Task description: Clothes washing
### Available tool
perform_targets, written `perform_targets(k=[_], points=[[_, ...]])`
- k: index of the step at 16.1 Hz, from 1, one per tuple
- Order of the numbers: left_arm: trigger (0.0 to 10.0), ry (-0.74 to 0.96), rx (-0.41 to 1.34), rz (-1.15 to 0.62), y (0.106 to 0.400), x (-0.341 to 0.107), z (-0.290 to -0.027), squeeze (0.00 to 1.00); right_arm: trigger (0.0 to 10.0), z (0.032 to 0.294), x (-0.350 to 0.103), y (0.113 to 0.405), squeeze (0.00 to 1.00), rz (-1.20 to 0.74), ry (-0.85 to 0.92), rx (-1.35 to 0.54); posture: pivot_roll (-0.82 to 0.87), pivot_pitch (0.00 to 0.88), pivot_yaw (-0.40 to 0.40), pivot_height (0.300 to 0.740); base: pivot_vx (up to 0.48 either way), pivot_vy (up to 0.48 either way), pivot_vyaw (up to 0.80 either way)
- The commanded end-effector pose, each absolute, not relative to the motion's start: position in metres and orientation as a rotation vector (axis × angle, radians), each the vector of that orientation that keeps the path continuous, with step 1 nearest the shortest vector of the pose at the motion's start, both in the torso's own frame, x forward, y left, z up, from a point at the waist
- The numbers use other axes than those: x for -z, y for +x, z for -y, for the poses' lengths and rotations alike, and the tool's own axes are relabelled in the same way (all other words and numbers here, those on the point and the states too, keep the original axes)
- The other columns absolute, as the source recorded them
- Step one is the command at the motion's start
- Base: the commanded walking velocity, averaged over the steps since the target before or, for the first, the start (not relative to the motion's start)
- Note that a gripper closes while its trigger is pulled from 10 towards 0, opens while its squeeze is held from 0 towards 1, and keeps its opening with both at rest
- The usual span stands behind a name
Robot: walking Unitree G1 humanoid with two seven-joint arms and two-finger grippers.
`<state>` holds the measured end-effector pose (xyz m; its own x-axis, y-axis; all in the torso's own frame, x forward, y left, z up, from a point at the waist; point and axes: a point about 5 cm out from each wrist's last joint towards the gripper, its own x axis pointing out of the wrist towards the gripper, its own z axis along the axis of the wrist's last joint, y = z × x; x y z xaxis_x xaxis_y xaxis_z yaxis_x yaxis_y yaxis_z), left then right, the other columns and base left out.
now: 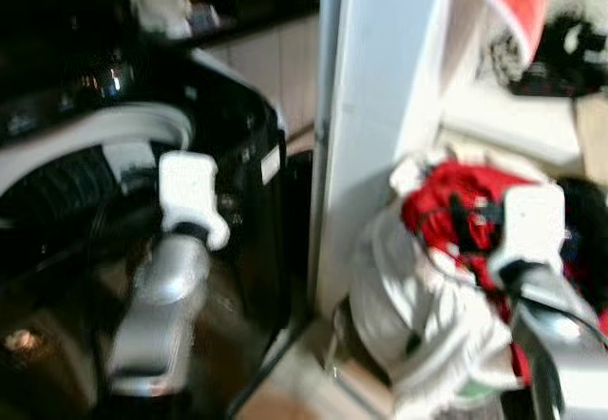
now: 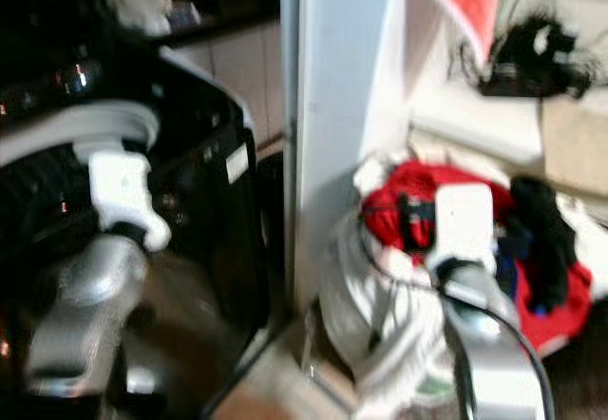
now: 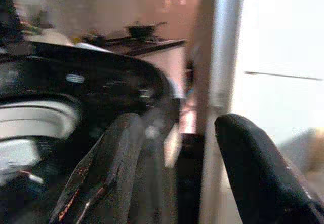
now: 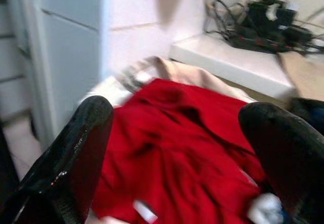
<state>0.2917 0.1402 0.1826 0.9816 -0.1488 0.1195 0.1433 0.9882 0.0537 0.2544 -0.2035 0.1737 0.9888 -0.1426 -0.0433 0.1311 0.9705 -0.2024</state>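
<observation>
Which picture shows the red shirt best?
The right wrist view: the red garment spreads wide between the right pincer's open fingers. Both eye views show it smaller and blurred, on the laundry pile, partly behind the right arm. The left wrist view faces the washing machine instead.

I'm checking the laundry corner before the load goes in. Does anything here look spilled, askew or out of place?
The heap of red, white and black clothes bulges past its white laundry bag, with a black garment draped loosely on top. The open right gripper hovers over the red cloth. Nothing looks damaged, though the views are blurred.
</observation>
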Motion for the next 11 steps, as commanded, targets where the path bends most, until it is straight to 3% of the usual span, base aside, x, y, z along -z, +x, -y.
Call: perform_targets(k=[1,3,7,9,11], points=[[10.0,0.085,0.145,0.126,0.2925,-0.1841,-0.1429,0.0,10.0,0.2003,-0.1787,0.2543,0.0,-0.038,-0.208,0.114,-0.09,0.0,-0.023,0.74,0.0,0.0,0.0],[10.0,0.092,0.175,0.141,0.2907,-0.1842,-0.1394,0.0,10.0,0.2003,-0.1773,0.2546,0.0,-0.047,-0.201,0.116,-0.09,0.0,-0.024,0.74,0.18,0.0,0.8],[10.0,0.091,0.18,0.135,0.2895,-0.1829,-0.1383,0.0,10.0,0.2044,-0.1768,0.2536,0.0,-0.055,-0.167,0.143,-0.1,0.0,-0.025,0.74,0.403,0.0,0.0],[10.0,0.092,0.187,0.135,0.289,-0.1826,-0.1375,0.0,10.0,0.2037,-0.1752,0.2532,0.0,-0.068,-0.16,0.141,-0.1,0.0,-0.025,0.74,0.405,0.0,-0.8],[10.0,0.092,0.193,0.133,0.2883,-0.182,-0.1366,0.0,10.0,0.2037,-0.1756,0.2527,0.0,-0.059,-0.171,0.141,-0.1,0.0,-0.024,0.74,0.407,0.0,0.0]])
